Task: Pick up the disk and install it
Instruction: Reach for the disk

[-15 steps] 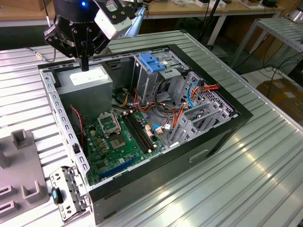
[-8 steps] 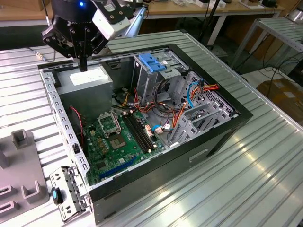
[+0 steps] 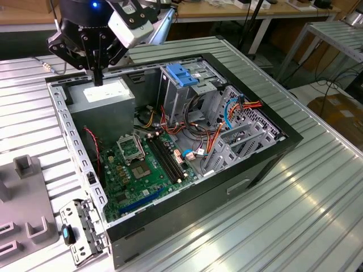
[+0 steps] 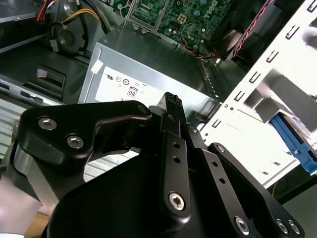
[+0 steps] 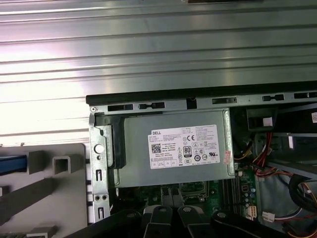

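Disk (image 5: 10,164): in the first wrist view you see what looks like its blue rail, lying on the grey holder (image 5: 69,208) beside the open computer case (image 3: 170,221). Your gripper (image 3: 98,81) hangs above the grey power-supply box (image 3: 105,99) in the case's corner, its 2 jaws pressed together, holding nothing.

disk (image 5: 11,164), blue rail vis., on grey fixture (image 5: 69,198), outside PC case (image 5: 198,94)

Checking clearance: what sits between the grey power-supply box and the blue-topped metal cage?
In the exterior view, a bundle of coloured wires lies between the power-supply box and the cage.
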`<state>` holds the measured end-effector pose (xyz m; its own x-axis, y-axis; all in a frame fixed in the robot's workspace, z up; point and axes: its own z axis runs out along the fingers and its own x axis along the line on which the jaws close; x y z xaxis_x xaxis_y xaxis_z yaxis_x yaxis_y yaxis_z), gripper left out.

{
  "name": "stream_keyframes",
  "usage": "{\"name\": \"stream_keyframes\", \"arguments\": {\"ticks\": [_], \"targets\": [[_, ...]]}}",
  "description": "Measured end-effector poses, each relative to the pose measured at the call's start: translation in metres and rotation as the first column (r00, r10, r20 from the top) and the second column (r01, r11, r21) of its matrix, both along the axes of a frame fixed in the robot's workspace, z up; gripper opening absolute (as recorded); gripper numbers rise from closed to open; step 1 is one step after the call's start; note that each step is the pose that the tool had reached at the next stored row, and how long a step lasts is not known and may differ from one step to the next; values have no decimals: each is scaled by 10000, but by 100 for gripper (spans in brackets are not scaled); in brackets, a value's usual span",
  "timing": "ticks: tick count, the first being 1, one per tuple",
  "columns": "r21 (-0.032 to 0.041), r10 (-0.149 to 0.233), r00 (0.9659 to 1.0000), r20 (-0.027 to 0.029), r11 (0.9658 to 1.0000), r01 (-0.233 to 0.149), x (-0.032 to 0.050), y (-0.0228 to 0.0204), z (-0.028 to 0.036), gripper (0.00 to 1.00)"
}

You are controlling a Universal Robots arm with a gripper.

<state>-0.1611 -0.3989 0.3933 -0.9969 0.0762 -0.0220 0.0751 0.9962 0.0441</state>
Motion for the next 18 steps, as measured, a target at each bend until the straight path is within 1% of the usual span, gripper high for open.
{"name": "stream_keyframes", "arguments": {"ticks": [18], "targets": [[0,-1,10000,-3,10000,1,-60,0,0,11]]}}
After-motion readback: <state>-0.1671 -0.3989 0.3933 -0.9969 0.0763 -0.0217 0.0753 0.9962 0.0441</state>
